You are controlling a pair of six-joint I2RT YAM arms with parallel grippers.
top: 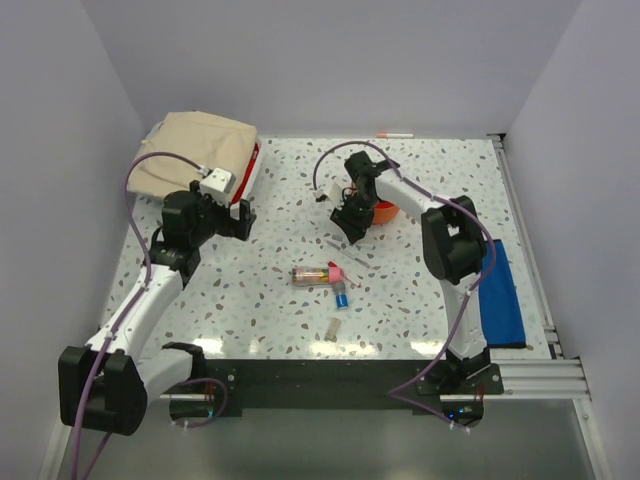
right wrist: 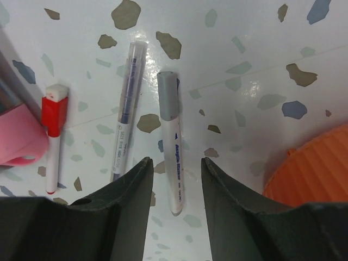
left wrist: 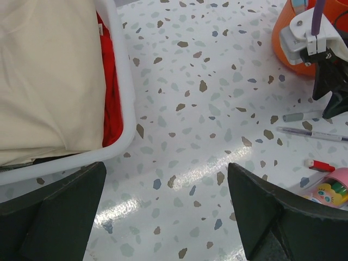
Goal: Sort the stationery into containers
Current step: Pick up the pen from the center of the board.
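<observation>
My right fingers [right wrist: 130, 201] are apart, low over the worktop [top: 250, 300]. A grey-capped pen [right wrist: 168, 103] lies between them, and I can't see them touching it. A clear pen [right wrist: 128, 125] lies right next to it, almost side by side, so it is close to one finger. Past that is a red-capped pen [right wrist: 53, 130], and then the pink end of the tube [right wrist: 19, 138]. The orange tub [right wrist: 312, 168] sits just beside the other finger. From the top my right arm hides part of it.

My left fingers [left wrist: 54, 212] are wide apart and hold nothing. They hang over bare worktop, next to a white basket [left wrist: 126, 103] with a beige cloth [left wrist: 49, 70] in it.

A small blue bottle [top: 341, 297] lies near the tube in the middle of the worktop. A small cap [top: 332, 328] lies closer to me. A blue mat [top: 500, 295] lies along the right edge.
</observation>
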